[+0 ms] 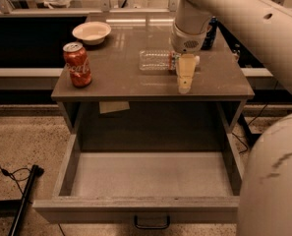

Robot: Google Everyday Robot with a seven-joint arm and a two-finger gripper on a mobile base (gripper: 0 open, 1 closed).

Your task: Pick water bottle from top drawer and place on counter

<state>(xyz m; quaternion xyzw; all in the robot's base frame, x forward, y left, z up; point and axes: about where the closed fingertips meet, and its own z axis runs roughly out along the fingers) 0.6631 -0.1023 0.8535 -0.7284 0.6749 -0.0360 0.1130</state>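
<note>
The water bottle (155, 60) lies on its side on the counter (116, 77), right of centre, its white cap (197, 60) pointing right. My gripper (185, 77) hangs from the white arm (244, 14) over the bottle's neck end. Its pale near finger (185, 75) stands in front of the neck and reaches toward the counter's front edge. The gripper is open and holds nothing. The top drawer (62, 176) is pulled fully out below the counter; its pale floor is bare and its dark handle (151, 223) shows at the bottom.
A red cola can (77, 64) stands at the counter's front left and a white bowl (91, 32) at the back left. A dark blue can (212, 31) stands at the back right behind the arm. My white body (273, 181) fills the right. A black pole (25, 195) lies on the floor at left.
</note>
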